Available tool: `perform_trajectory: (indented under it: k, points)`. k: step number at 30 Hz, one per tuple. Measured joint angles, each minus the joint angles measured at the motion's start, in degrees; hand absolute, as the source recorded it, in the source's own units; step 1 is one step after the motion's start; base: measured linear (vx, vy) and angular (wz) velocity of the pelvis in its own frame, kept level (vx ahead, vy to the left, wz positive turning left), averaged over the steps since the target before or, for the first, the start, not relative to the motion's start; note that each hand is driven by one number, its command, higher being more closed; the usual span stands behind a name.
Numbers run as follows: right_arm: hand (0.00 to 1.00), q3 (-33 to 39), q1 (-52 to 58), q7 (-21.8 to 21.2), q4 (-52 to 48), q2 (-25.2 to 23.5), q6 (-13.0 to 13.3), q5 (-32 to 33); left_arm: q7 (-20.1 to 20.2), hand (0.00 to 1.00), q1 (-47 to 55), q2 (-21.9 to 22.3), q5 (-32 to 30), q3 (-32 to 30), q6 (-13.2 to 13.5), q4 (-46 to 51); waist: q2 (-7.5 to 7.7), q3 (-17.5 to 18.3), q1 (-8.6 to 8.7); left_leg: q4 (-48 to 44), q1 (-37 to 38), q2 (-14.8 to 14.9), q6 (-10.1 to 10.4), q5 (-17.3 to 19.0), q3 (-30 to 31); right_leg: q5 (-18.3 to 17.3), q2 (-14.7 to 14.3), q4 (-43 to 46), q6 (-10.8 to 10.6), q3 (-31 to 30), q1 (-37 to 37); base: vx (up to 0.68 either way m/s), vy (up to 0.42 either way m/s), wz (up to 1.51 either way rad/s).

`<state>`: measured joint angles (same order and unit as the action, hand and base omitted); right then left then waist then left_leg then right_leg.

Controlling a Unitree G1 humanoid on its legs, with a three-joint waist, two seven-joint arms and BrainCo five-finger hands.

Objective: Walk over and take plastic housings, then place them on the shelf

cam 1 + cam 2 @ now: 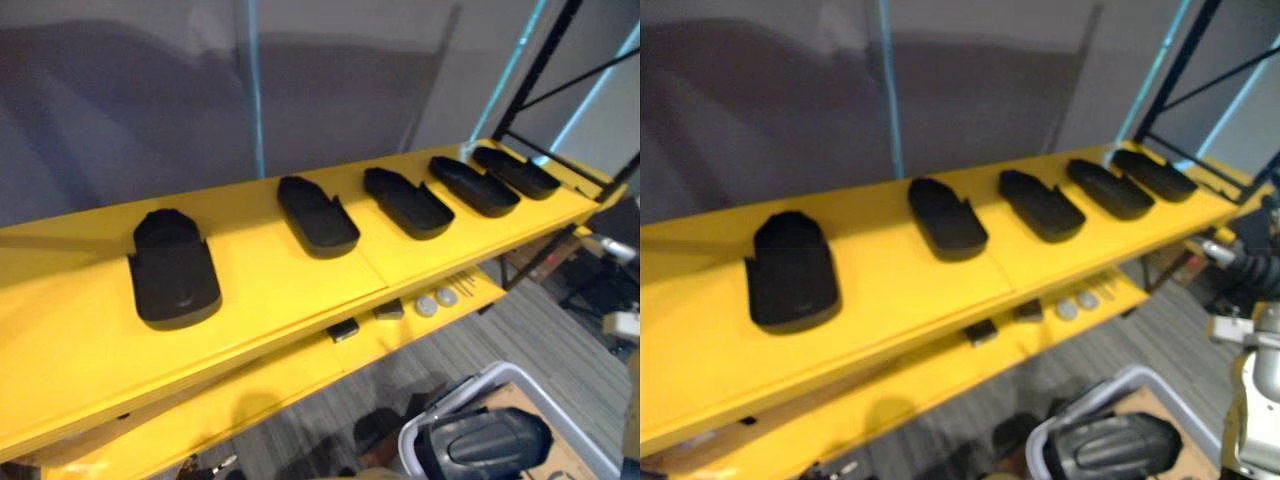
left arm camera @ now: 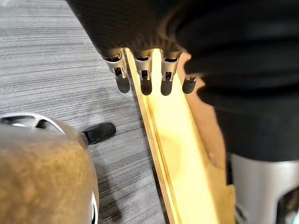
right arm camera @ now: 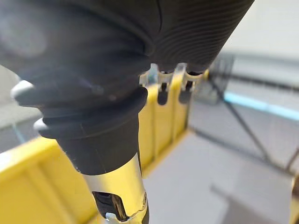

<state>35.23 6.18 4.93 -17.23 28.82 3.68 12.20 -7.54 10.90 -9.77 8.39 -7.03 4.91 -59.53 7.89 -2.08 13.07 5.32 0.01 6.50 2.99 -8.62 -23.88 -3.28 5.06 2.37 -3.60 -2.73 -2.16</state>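
Five black housings (image 1: 318,215) already sit in a row along the top board of the yellow shelf (image 1: 280,290), from near its left end out to the right end. One more housing (image 1: 480,445) lies in the grey bin (image 1: 405,440) on the floor, below the shelf's front edge, so I'd guess that one's up next.

Both hands are fully open. Past the left hand (image 2: 145,74) there's just floor and a yellow board edge. Past the right hand (image 3: 182,84) there's yellow shelving, so neither seems to be carrying a housing.

My tips: come down into the bin from above, grab the shell across its narrow width, and lift it clear of the rim before swinging. The bare stretch at the board's left end looks like the roomiest spot.

The housings are matte, shallow tray-like shells, rounded at one end and squarer with notches at the other. They look light and probably slippery. The leftmost one (image 1: 175,270) seems to be open side up, like the others on the shelf.
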Motion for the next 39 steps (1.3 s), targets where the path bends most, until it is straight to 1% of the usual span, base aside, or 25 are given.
perform_trajectory:
  k: [1, 3, 4, 5, 7, 11, 14, 17, 18, 20, 21, 22, 23, 25, 27, 28, 30, 31, 32, 33, 34, 35, 36, 38, 39]
  points:
    - [0.0, 0.21, 0.4, 0.87, 1.01, -0.17, -0.02, -0.01, 0.59, 0.0, 0.24, 0.04, -0.02, -0.89, -0.28, -0.01, 0.23, 0.37, 0.26, 0.0, 0.1, 0.08, 0.1, 0.23, -0.41, 0.14, -0.04, 0.0, 0.21, -0.6, 0.26, -0.02, 0.023, -0.23]
    - [0.0, 1.45, 1.55, 2.32, 1.95, -0.76, -0.03, -0.03, 2.56, 0.0, 0.28, -0.12, -0.13, -1.38, -2.48, 0.01, 0.46, 0.82, 0.77, 0.0, 0.16, 0.01, 0.06, 0.26, -1.0, 0.2, -0.03, 0.03, 0.31, -0.81, 0.43, -0.01, 0.022, -0.16]
    - [0.0, 2.4, 2.37, 3.51, 2.74, -1.32, -0.04, 0.12, 4.53, 0.0, 0.14, -0.28, -1.02, -1.9, -4.25, 0.16, 0.66, 0.98, 1.09, 0.0, 0.49, 0.02, 0.01, 0.32, -1.73, 0.26, -0.03, 0.11, 0.4, -1.39, 0.52, -0.01, 0.024, -0.17]
    - [0.0, 2.64, 2.52, 4.11, 2.98, -1.69, -0.04, 0.32, 5.52, 0.0, 0.03, -0.49, -2.15, -1.99, -5.01, 0.15, 0.68, 0.99, 1.21, 0.0, 0.72, 0.04, 0.16, 0.48, -2.01, 0.31, -0.03, 0.15, 0.48, -1.92, 0.54, -0.02, 0.025, -0.28]
    - [0.0, 3.47, 2.95, 6.53, 3.3, -3.34, -0.04, 0.57, 9.52, 0.0, -0.04, -1.0, -7.39, -1.79, -7.98, 0.06, 0.43, 1.55, 2.46, 0.01, 1.38, 0.04, 0.04, 0.66, -3.94, 0.4, -0.08, 0.62, 0.63, -3.14, 1.28, -0.01, 0.03, -0.38]
    - [0.0, 5.1, 6.4, 9.24, 4.79, -6.82, -0.15, 2.91, 13.51, 0.0, -0.05, -1.12, -11.81, -1.16, -11.69, -0.05, -0.02, 2.53, 4.32, 0.02, 3.33, 0.23, 0.58, 1.56, -8.31, 0.68, -0.12, 1.35, 1.05, -6.08, 2.27, 0.0, 0.032, -0.53]
    - [0.0, 5.15, 9.98, 10.22, 5.26, -11.85, -0.15, 5.6, 15.48, 0.0, 0.31, -1.11, -15.03, 0.44, -12.62, -0.01, -0.03, 3.16, 6.39, 0.02, 5.28, 0.74, 1.27, 2.16, -12.09, 0.86, -0.33, 2.17, 1.33, -7.75, 3.01, -0.01, 0.009, -0.65]
    - [0.0, 4.82, 14.48, 11.42, 7.53, -16.52, -0.09, 8.16, 15.62, 0.0, 0.31, -0.8, -15.9, 3.96, -12.64, 0.29, -0.28, 3.33, 7.11, 0.02, 8.12, 1.71, 2.3, 2.91, -17.33, 1.0, -0.77, 3.02, 1.55, -9.5, 3.47, -0.02, -0.016, -0.88]
    - [0.0, 4.51, 15.57, 11.8, 8.27, -17.43, -0.07, 8.23, 15.59, 0.0, 0.38, -0.59, -15.67, 4.28, -12.64, 0.5, -0.53, 3.48, 7.12, 0.03, 8.58, 1.9, 2.57, 3.08, -18.28, 0.98, -0.98, 3.3, 1.54, -9.95, 3.76, -0.05, -0.048, -0.9]
    - [0.0, 4.01, 19.49, 14.0, 10.92, -22.43, -0.03, 7.51, 15.36, 0.0, 0.57, 0.48, -14.92, 6.18, -12.63, 1.51, -0.68, 3.62, 7.71, 0.04, 10.36, 2.86, 3.53, 3.27, -22.02, 0.84, -1.27, 3.84, 1.34, -9.97, 4.27, -0.04, -0.041, -0.77]
    - [0.0, 4.0, 20.41, 14.78, 11.74, -23.73, 0.11, 7.17, 15.2, 0.0, 0.74, 1.0, -14.57, 6.19, -12.63, 2.15, -0.74, 3.65, 7.92, 0.04, 10.64, 3.12, 3.92, 3.32, -22.65, 0.83, -1.36, 3.8, 1.34, -9.93, 4.39, -0.03, -0.065, -0.58]
    - [0.0, 4.01, 21.87, 15.9, 13.0, -25.49, 0.35, 7.17, 15.03, 0.0, 1.03, 1.42, -13.18, 6.21, -12.55, 2.78, -0.72, 3.7, 8.14, 0.04, 11.1, 3.6, 4.9, 3.5, -23.72, 0.81, -1.59, 3.72, 1.3, -9.86, 4.51, -0.02, -0.083, -0.49]
    - [0.0, 4.06, 24.37, 17.97, 15.77, -27.98, 1.7, 7.23, 14.77, 0.0, 1.03, 2.51, -11.61, 7.55, -12.55, 3.24, -0.48, 4.41, 8.28, 0.04, 11.12, 4.32, 5.64, 3.32, -24.67, 0.79, -2.1, 3.52, 1.26, -9.74, 5.11, -0.02, -0.086, -0.43]
    - [0.0, 4.33, 26.2, 20.23, 19.09, -30.0, 3.44, 7.36, 14.55, 0.0, 1.0, 3.67, -10.41, 8.58, -12.58, 4.38, -0.56, 4.81, 8.41, 0.04, 11.26, 5.09, 6.7, 2.95, -25.55, 0.84, -2.43, 2.93, 1.19, -9.12, 5.32, 0.0, -0.076, -0.28]
    - [0.0, 4.53, 26.48, 21.32, 22.77, -31.04, 6.2, 8.63, 14.2, 0.0, 0.94, 4.73, -8.33, 10.35, -12.63, 5.0, -0.28, 4.88, 8.38, 0.03, 12.13, 5.5, 6.97, 2.78, -25.91, 1.14, -2.57, 2.93, 0.55, -8.49, 5.02, -0.02, -0.056, -0.15]
    - [0.0, 4.59, 26.47, 21.26, 25.3, -31.77, 8.95, 10.73, 13.86, 0.0, 0.94, 5.34, -7.49, 11.24, -12.67, 5.28, -0.2, 5.2, 8.15, 0.03, 12.21, 5.6, 7.05, 2.74, -25.88, 1.31, -2.67, 3.1, 0.26, -8.47, 5.02, -0.03, -0.037, -0.02]
    - [0.0, 4.49, 25.87, 21.2, 28.75, -32.72, 12.24, 12.79, 13.41, 0.0, 0.93, 5.87, -5.86, 12.15, -12.99, 6.24, -0.26, 5.19, 7.6, 0.03, 12.08, 5.64, 7.2, 2.65, -25.74, 1.35, -2.66, 3.12, -0.03, -8.35, 5.07, -0.03, -0.025, 0.05]
    - [0.0, 4.53, 25.05, 21.21, 31.92, -33.59, 14.95, 13.88, 13.04, 0.0, 0.97, 6.04, -4.9, 12.35, -12.95, 7.16, -0.29, 5.16, 6.85, 0.04, 11.98, 5.66, 7.38, 2.63, -25.59, 1.38, -2.59, 3.1, -0.1, -8.21, 5.09, -0.03, -0.023, 0.08]
    - [0.0, 4.49, 24.09, 21.24, 35.3, -34.21, 16.56, 15.57, 12.58, 0.0, 0.98, 6.24, -4.25, 12.23, -12.99, 7.16, -0.16, 5.23, 5.95, 0.04, 11.97, 5.54, 8.28, 2.66, -25.43, 1.49, -2.29, 2.93, -0.27, -8.04, 5.02, -0.03, -0.02, 0.1]
    - [0.0, 4.45, 23.73, 21.2, 37.13, -34.42, 17.51, 16.79, 12.45, 0.0, 0.97, 6.24, -4.27, 12.16, -12.98, 7.16, -0.06, 5.27, 5.68, 0.04, 11.93, 5.37, 8.65, 2.62, -25.34, 1.59, -2.05, 2.85, -0.43, -7.96, 5.01, -0.03, -0.007, 0.07]
    - [0.0, 4.44, 22.16, 21.19, 40.39, -34.68, 19.16, 18.84, 12.16, 0.0, 0.76, 6.24, -4.34, 11.79, -12.95, 7.18, -0.12, 5.22, 4.78, 0.02, 11.89, 5.06, 8.67, 2.59, -25.26, 1.88, -1.74, 2.77, -0.9, -7.98, 5.02, -0.04, 0.004, 0.03]
    - [0.0, 4.4, 21.38, 21.17, 41.82, -34.74, 19.67, 19.85, 12.15, 0.0, 0.74, 6.22, -4.34, 11.45, -12.96, 7.19, -0.28, 5.2, 4.35, 0.04, 11.87, 5.04, 8.55, 2.69, -25.27, 1.94, -1.75, 2.79, -1.0, -7.92, 4.98, -0.05, 0.064, 0.02]
    - [0.0, 4.33, 20.42, 21.16, 43.53, -35.21, 20.6, 21.77, 12.16, 0.0, 0.41, 5.84, -4.39, 10.93, -13.1, 7.05, -0.27, 5.11, 3.5, -0.01, 12.12, 4.35, 8.33, 2.8, -25.36, 1.71, -1.16, 1.77, -2.43, -7.53, 4.26, -0.04, 0.091, 0.03]
    - [0.0, 3.6, 19.58, 20.49, 45.26, -35.63, 22.03, 23.88, 12.18, 0.0, 0.37, 5.45, -5.06, 9.2, -13.01, 7.07, -0.55, 5.06, 2.76, 0.01, 11.99, 4.17, 8.16, 2.89, -25.57, 1.55, -0.25, -0.53, -3.44, -6.78, 3.75, -0.06, 0.059, -0.05]
    - [0.0, 3.26, 18.53, 19.65, 45.69, -35.37, 22.69, 24.98, 12.21, 0.0, 0.38, 5.58, -6.37, 8.09, -12.98, 7.04, -2.03, 4.44, 1.68, 0.05, 11.4, 5.25, 7.83, 3.08, -26.51, -0.77, -0.65, -1.3, -7.21, -6.61, 3.6, -0.12, 0.013, -0.12]
